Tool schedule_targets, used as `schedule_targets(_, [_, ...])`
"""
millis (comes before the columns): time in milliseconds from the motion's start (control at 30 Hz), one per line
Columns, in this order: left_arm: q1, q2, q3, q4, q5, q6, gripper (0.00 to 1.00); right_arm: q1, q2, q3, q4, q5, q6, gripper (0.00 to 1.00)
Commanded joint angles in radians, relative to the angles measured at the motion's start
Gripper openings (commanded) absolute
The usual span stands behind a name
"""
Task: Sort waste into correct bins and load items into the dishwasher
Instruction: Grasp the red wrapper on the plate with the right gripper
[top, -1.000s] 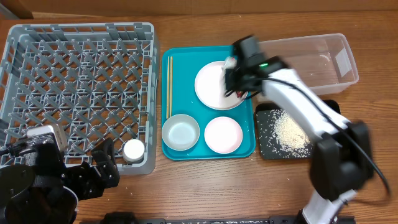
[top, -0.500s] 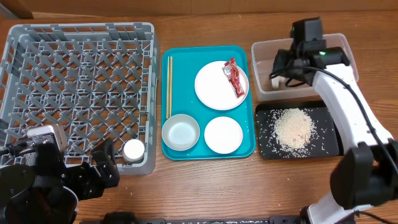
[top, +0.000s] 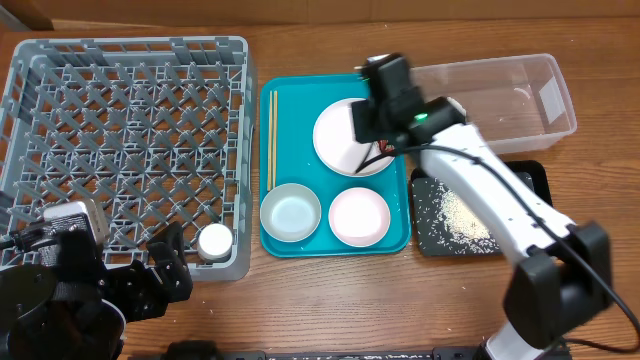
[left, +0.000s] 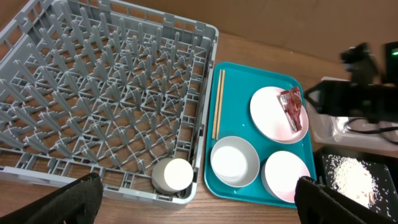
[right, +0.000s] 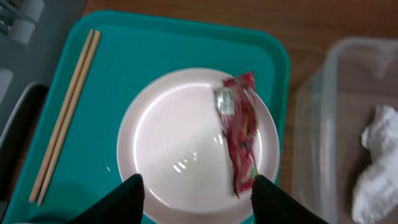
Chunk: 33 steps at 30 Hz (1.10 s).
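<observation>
The dish rack (top: 130, 140) is plain grey, its floor a lattice of crossed ribs, and the cup (top: 214, 241) shows white against it. The serving tray (top: 292, 120) is teal. On that colour are the white large plate (top: 335, 140), the smaller plate (top: 359, 216) in white with a faint pink cast, the pale bluish bowl (top: 291, 212) and the light tan chopsticks (top: 272, 140). The snack wrapper (right: 239, 140) is glossy red with a silvery patch at one end. The tub (top: 520, 100) is clear and the tissue (right: 376, 165) white. The small tray (top: 424, 243) is black, speckled with off-white rice (top: 462, 212). The tabletop (top: 400, 300) is brown wood grain. The right arm (top: 480, 190) is white with black joints, and its fingers (right: 118, 199) are black.
</observation>
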Motion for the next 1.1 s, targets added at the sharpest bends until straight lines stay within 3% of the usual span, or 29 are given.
schedule_targets(0, [-0.006, 0.002, 0.006, 0.002, 0.011, 0.013, 1.00, 0.009, 0.117, -0.014, 0.066, 0.193, -0.082, 0.58])
schedule_targets(167, [-0.006, 0.002, 0.006, 0.002, 0.011, 0.013, 1.00, -0.015, 0.240, -0.014, 0.165, 0.262, -0.099, 0.63])
schedule_targets(367, [-0.006, 0.002, 0.006, 0.002, 0.011, 0.013, 1.00, -0.034, 0.325, -0.014, 0.158, 0.238, -0.094, 0.62])
schedule_targets(633, [-0.006, 0.002, 0.006, 0.002, 0.011, 0.013, 1.00, 0.000, 0.311, 0.023, 0.064, 0.143, -0.094, 0.07])
schedule_targets(867, [-0.006, 0.002, 0.006, 0.002, 0.011, 0.013, 1.00, 0.000, 0.148, 0.127, -0.076, 0.139, -0.043, 0.04])
schedule_targets(1067, [-0.006, 0.002, 0.006, 0.002, 0.011, 0.013, 1.00, -0.105, 0.008, 0.131, -0.122, 0.134, -0.006, 0.05])
